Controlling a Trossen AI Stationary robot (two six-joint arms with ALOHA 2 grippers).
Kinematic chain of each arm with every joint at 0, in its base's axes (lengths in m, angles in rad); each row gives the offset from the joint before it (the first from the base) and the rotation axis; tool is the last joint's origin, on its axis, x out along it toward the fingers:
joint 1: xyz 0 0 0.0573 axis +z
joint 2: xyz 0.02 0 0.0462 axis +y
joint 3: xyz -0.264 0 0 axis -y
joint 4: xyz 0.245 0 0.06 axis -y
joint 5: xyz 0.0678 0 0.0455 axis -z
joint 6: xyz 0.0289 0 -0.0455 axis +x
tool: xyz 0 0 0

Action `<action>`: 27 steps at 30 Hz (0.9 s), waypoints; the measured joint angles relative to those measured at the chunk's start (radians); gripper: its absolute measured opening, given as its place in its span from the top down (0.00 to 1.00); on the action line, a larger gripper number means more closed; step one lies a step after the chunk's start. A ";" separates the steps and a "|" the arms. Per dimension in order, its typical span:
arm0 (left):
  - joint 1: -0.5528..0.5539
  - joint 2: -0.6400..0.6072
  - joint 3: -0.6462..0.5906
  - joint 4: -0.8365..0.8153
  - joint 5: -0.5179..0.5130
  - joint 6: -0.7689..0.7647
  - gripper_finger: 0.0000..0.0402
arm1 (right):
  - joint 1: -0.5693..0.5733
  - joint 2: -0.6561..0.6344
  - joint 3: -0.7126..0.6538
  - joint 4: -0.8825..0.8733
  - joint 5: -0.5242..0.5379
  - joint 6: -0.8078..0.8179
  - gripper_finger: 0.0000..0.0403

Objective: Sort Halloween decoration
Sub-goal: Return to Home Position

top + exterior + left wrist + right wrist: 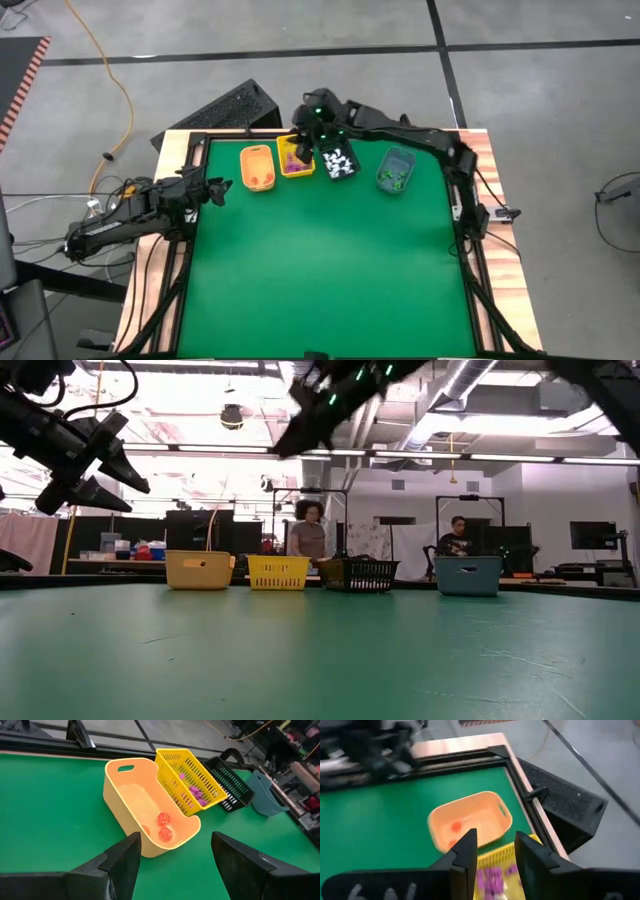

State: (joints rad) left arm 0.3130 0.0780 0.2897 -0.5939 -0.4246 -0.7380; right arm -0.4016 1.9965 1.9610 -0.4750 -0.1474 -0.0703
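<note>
Purple trinkets (196, 796) lie in the yellow bin (296, 160) beneath the right gripper (495, 840), fingers apart. The left gripper (175, 839), fingers also apart, hovers at the surface's (330, 270) left edge.

No readable text, labels, brands or numbers anywhere except some white characters on a right gripper finger.

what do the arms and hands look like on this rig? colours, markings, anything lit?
Both are matte black and jointed: left arm, right arm. The left hand and right hand each end in two flat, wedge-shaped black fingers with white markings visible on the right hand. Small green lights glow on the right arm's wrist housing.
</note>
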 joint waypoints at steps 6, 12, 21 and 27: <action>0.000 0.000 0.000 0.001 0.032 -0.037 0.42 | 0.054 -0.145 0.011 -0.123 -0.009 -0.119 0.69; 0.000 0.000 0.000 -0.003 0.045 -0.042 0.42 | 0.091 -0.236 0.008 -0.315 -0.002 -0.067 0.69; 0.000 0.000 0.000 0.025 0.036 -0.106 0.42 | 0.150 -0.411 0.008 -0.497 0.016 -0.008 0.69; 0.000 0.000 0.000 0.182 0.131 -0.051 0.42 | 0.209 -0.606 -0.112 -0.626 0.182 0.058 0.69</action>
State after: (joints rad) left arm 0.3130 0.0781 0.2901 -0.4115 -0.2940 -0.7886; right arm -0.1925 1.3905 1.8492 -1.1012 0.0348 -0.0124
